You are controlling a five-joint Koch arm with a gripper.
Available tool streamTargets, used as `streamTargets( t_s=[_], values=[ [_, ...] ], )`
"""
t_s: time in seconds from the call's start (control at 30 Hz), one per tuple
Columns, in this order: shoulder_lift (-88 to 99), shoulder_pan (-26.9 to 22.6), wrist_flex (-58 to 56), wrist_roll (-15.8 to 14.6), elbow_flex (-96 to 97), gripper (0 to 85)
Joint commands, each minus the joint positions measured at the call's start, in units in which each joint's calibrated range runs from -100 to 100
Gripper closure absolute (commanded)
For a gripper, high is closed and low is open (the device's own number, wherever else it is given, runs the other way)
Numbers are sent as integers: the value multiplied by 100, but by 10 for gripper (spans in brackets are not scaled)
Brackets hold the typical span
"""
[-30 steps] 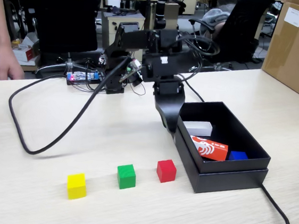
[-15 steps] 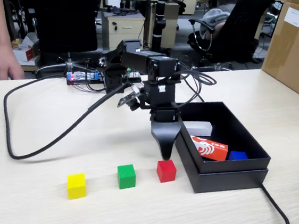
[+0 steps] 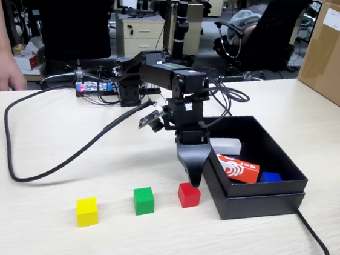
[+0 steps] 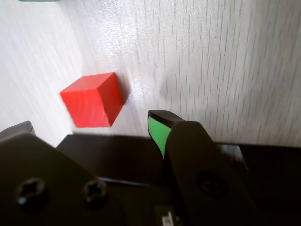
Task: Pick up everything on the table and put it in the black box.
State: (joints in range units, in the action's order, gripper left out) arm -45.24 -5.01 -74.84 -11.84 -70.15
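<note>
In the fixed view, three little cubes sit in a row on the desk: the yellow cube at the left, the green cube in the middle, and the red cube at the right. The red cube is the one nearest the black box, just beside its left wall, so it makes sense to go for it first. The box already has a white block, a red-orange packet and a small blue thing inside. The arm bends forward and points the end effector straight down, I think so it can come onto a cube from above. Its tip hangs right over the red cube, close to its top. From this side the two jaws sit one behind the other, so this view does not show the gap.

In the wrist view, the red cube lies flat on the desk, alone and not held. The end effector is open: one jaw with a green pad is at the right and the other jaw's edge is at the far left. The cube sits between them, a bit nearer the left jaw, and touches neither. A bit of green peeks in at the top edge
</note>
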Motion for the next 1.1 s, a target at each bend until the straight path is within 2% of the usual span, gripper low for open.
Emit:
streamTargets(
  t_s=[0.0, 0.73, 1.07],
  values=[
    [-83, -20, 283, 54, -637, 371],
    [-461, 15, 283, 54, -673, 374],
    [-461, 15, 283, 49, -691, 435]
  ],
)
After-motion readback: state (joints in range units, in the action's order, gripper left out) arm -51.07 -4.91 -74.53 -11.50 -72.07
